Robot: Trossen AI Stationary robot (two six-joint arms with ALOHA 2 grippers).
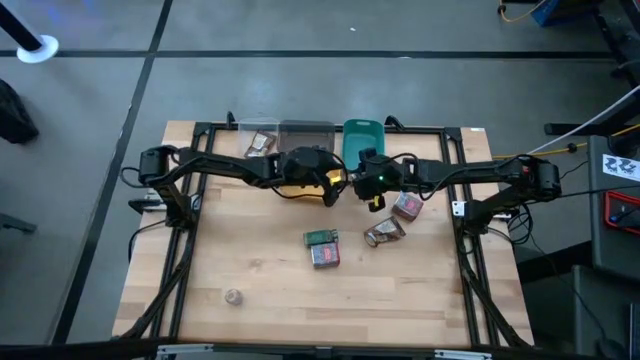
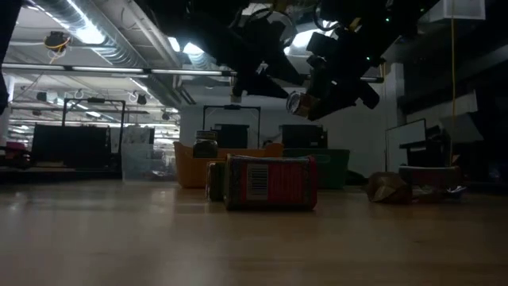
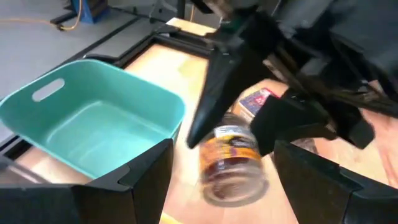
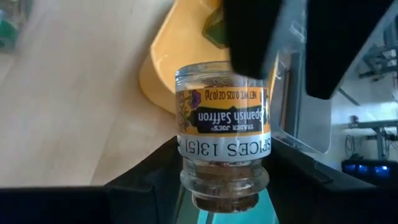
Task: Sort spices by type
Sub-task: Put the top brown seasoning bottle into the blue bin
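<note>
While the right tool (image 1: 374, 196) hangs above the middle back of the worktop (image 1: 270, 270), its two fingers are clamped on a small glass saffron jar (image 4: 222, 127), which it carries clear of the surface near the teal tray (image 1: 361, 140) and the yellow tray (image 1: 300, 186). In the low view the jar (image 2: 298, 103) shows well above the wood. Just beside it the left tool (image 1: 325, 185) hovers over the yellow tray, its fingers spread wide and empty, with the jar ahead of them between the two arms.

Farther out, the sorting looks barely begun. One brown packet (image 1: 261, 144) already lies in the clear tray (image 1: 250, 128) at the back, and something dark sits in the yellow tray, though I cannot tell what. Still loose on the worktop are a green box (image 1: 321, 238) touching a red box (image 1: 326, 256), a second red box (image 1: 407, 207) to the right, a brown crinkly packet (image 1: 384, 233) near it, and a tiny round tin (image 1: 233, 296) well apart at the front left. The grey tray (image 1: 306, 133) seems empty. By my reckoning most items remain to be placed, the held jar first.
</note>
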